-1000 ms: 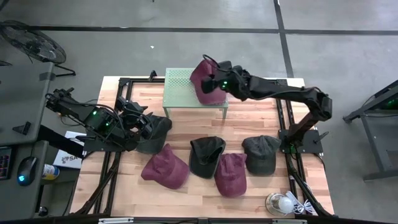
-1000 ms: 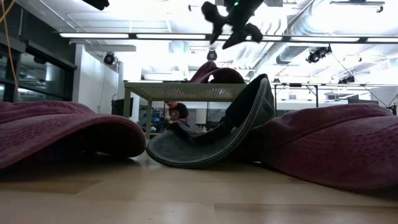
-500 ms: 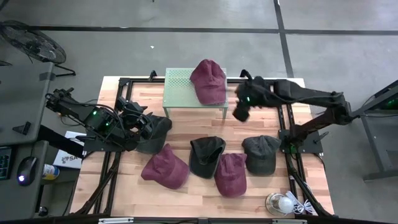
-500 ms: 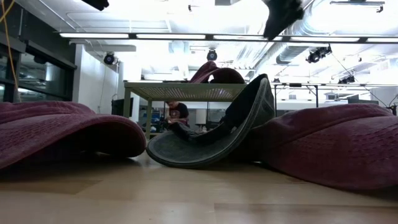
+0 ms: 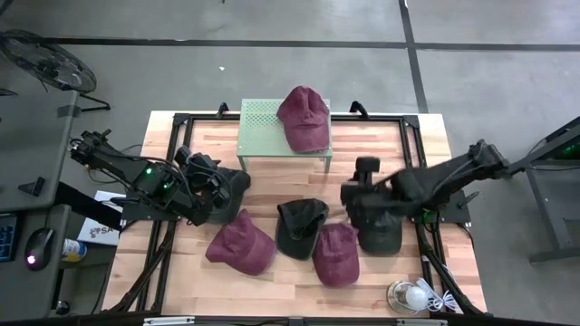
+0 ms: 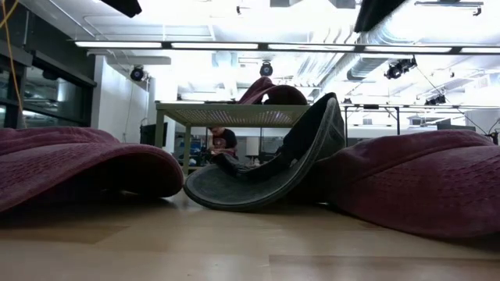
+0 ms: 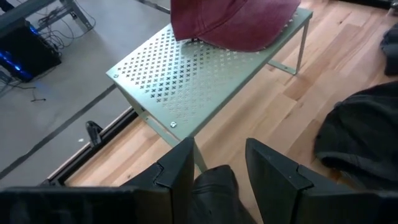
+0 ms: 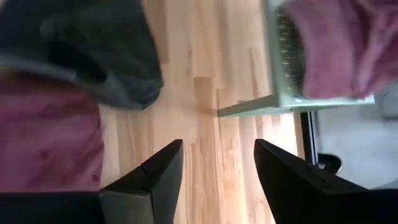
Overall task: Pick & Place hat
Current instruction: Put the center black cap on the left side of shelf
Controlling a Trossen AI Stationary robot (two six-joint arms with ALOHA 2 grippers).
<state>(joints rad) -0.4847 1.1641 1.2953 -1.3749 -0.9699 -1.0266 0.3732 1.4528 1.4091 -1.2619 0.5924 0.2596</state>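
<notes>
A: Maroon hat (image 5: 304, 118) position?
B: On the green perforated stand (image 5: 263, 127) near the tabletop's (image 5: 381, 149) far edge.
A: Right gripper (image 5: 352, 193)?
B: Jaws apart, empty, above the dark green hat (image 5: 379, 226).
A: Left gripper (image 5: 210, 181)?
B: Jaws apart, empty, above the dark hat (image 5: 228, 192) at the left edge.

Grey concrete floor (image 5: 272, 23) crossed by dark lines around the wooden table (image 5: 381, 149); round fan (image 5: 45, 59) off the far left corner; overhead, long strip lights (image 6: 195, 45) and silver ducts (image 6: 391, 47); person (image 6: 223, 143) seated far behind.
</notes>
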